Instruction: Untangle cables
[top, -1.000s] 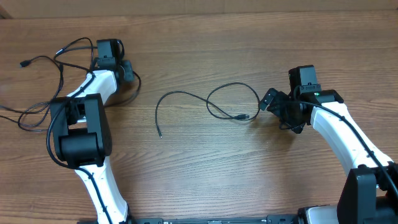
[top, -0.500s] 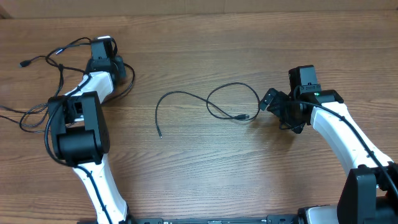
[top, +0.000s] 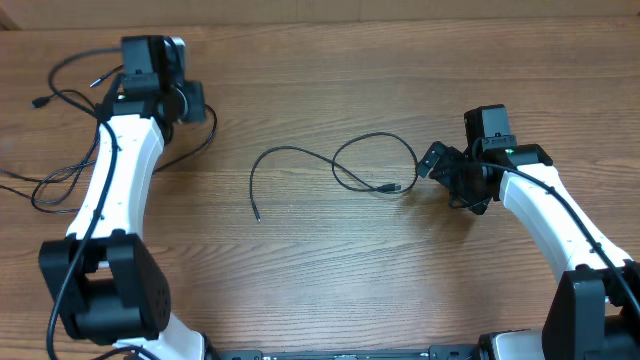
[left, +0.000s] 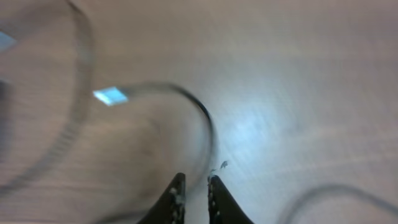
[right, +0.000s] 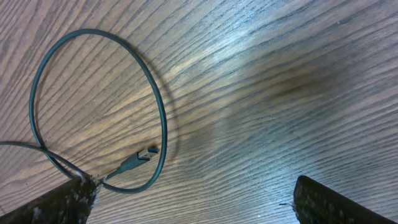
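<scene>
Two grippers are in view. Left gripper: jaws almost pressed together, holding nothing, raised above the tangled cables at the far left of the wooden table; the number of strands in the tangle cannot be determined. One silver-tipped plug lies nearby. Right gripper: jaws spread wide, holding nothing, just beside the one loose cable, which forms one loop at table centre
</scene>
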